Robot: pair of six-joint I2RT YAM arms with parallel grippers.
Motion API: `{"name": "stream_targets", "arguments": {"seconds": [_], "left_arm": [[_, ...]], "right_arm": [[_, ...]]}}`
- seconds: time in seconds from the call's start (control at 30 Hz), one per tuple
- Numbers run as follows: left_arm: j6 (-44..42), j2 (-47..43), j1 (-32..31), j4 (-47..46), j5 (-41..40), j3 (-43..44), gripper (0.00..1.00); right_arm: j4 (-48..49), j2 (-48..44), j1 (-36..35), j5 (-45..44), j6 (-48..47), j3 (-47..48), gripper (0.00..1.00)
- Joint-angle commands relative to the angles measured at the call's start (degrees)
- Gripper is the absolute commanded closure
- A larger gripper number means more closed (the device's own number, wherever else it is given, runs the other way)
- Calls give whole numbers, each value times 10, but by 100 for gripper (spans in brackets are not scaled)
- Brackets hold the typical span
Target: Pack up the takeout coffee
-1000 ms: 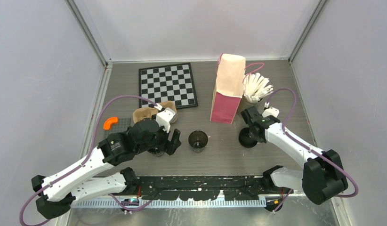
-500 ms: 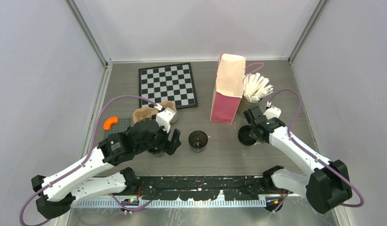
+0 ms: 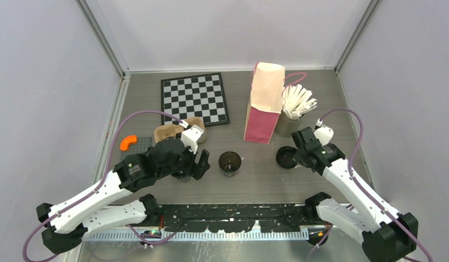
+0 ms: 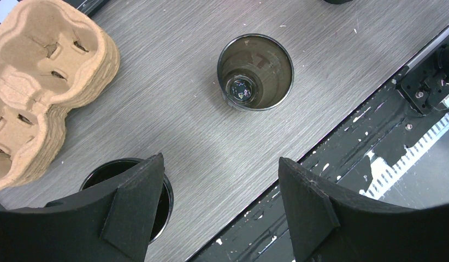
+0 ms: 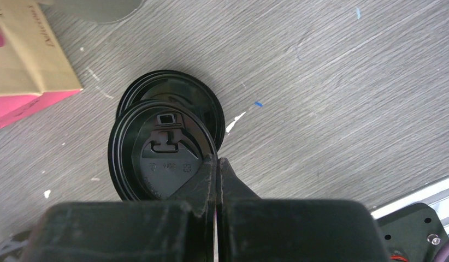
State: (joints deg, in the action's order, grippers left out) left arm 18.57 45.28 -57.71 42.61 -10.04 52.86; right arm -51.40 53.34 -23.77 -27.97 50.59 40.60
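Altogether two cups [image 4: 255, 71], two lids [image 5: 162, 158].

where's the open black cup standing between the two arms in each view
Top external: the small black round open cup stands just below centre.
Left wrist: the cup is upper centre, seen from above.
Right wrist: not in it; there the right gripper is shut on a flat black round lid.
Shared landmark: the brown moulded-pulp cup tray, left of the cup in both views showing it.
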Motion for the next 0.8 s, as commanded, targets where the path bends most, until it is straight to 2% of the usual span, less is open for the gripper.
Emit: {"name": "stream_targets", "arguments": {"seconds": [0.0, 0.17, 0.3, 0.4, 0.63, 0.77], "left_arm": [[-13, 0, 1, -12, -7, 8, 22], [3, 15, 1, -16, 3, 24, 23], [42, 37, 1, -21, 15, 48, 24], [72, 64, 2, -33, 10, 66, 25], [115, 167, 1, -40, 10, 145, 30], [129, 229, 1, -46, 47, 176, 32]], "right_arm": [[-29, -51, 3, 26, -13, 38, 100], [-49, -74, 2, 63, -28, 73, 100], [-21, -93, -1, 159, -57, 79, 100], [-9, -99, -28, 190, -41, 84, 100], [31, -79, -159, 134, 9, 105, 100], [50, -52, -209, 112, 16, 132, 100]]}}
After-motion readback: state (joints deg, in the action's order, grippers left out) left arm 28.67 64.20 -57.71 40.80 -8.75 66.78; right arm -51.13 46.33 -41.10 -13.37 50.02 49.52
